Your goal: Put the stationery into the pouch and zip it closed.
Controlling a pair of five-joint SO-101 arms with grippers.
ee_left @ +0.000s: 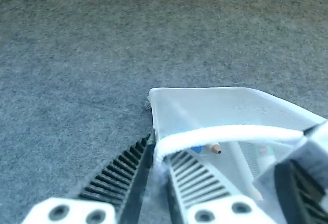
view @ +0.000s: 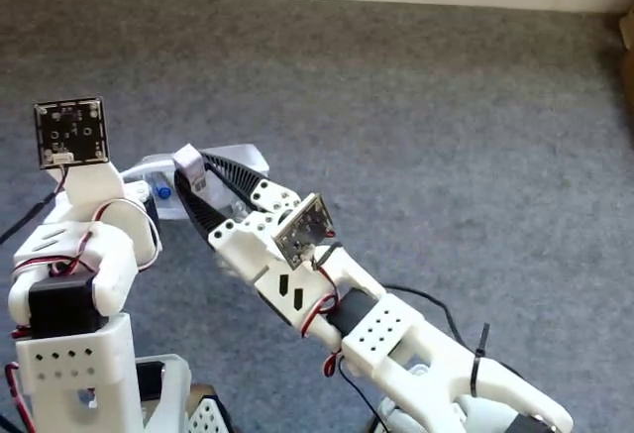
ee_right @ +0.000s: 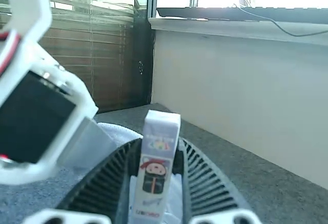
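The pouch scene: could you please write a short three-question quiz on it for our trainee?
1. True or false: the right gripper holds a white eraser.
2. What does the left gripper clamp? A) the rim of the pouch B) a ruler C) nothing
3. Fill in: the surface under the arms is grey ____.
Key: 1 true; 2 A; 3 carpet.
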